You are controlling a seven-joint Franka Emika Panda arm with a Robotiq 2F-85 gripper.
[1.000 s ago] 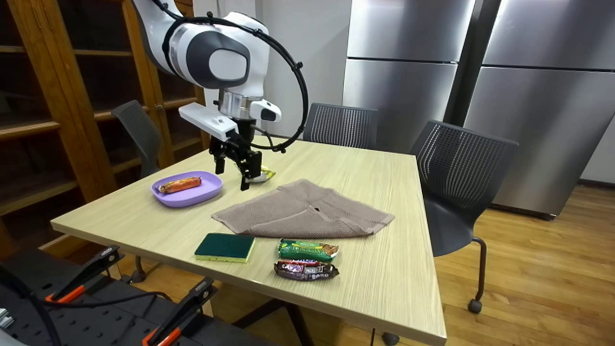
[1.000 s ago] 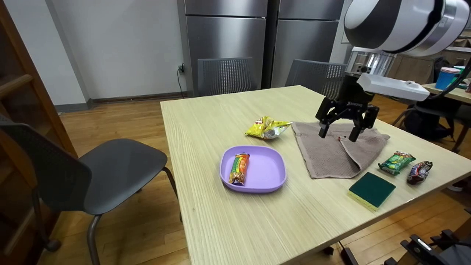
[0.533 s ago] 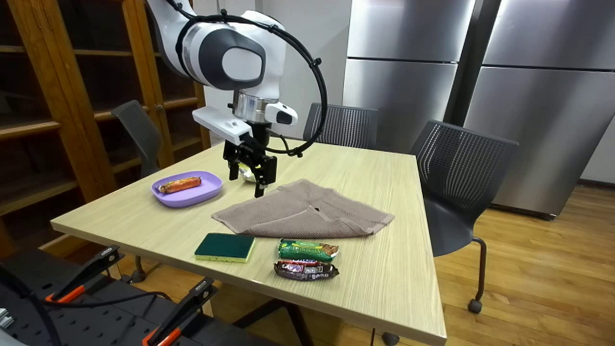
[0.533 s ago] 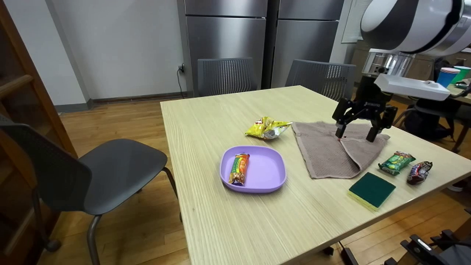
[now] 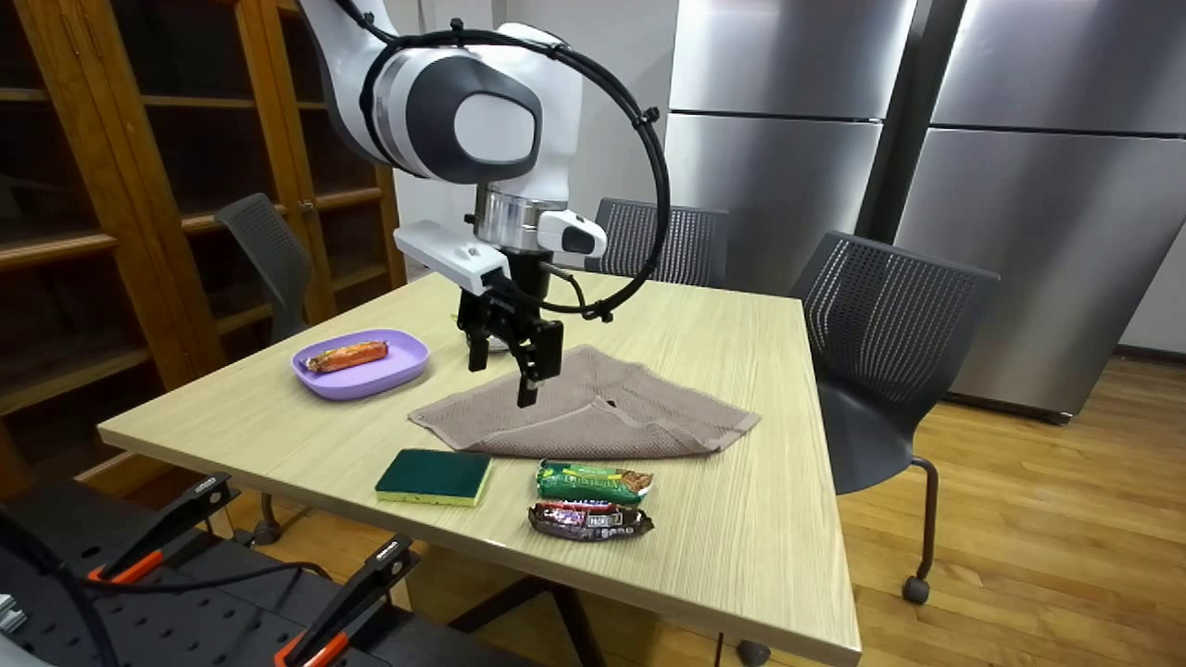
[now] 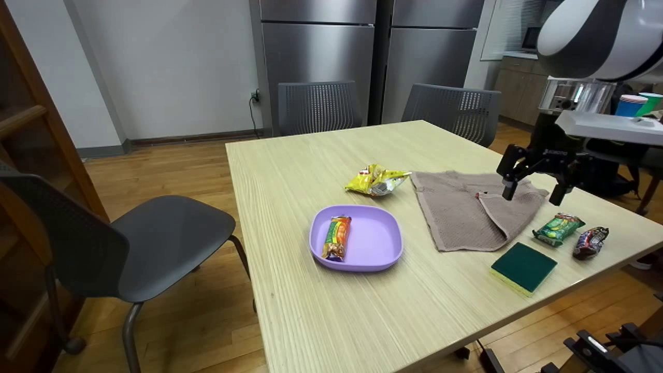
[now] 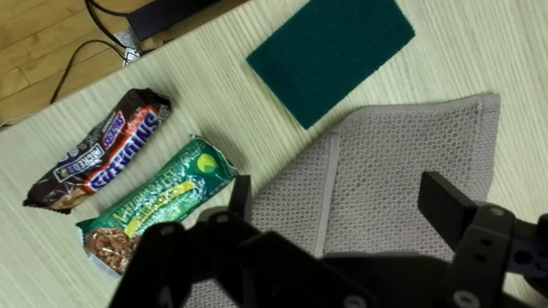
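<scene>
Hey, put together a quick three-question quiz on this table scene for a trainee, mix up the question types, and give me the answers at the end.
1. True or false: the gripper stands open and holds nothing.

2. Multiple choice: what lies in the purple plate?
A) the sponge
B) the yellow packet
C) an orange-wrapped bar

3. Short answer: which lies nearer to the towel, the green-wrapped bar or the brown-wrapped bar?

Key: 1. True. 2. C. 3. The green-wrapped bar.
</scene>
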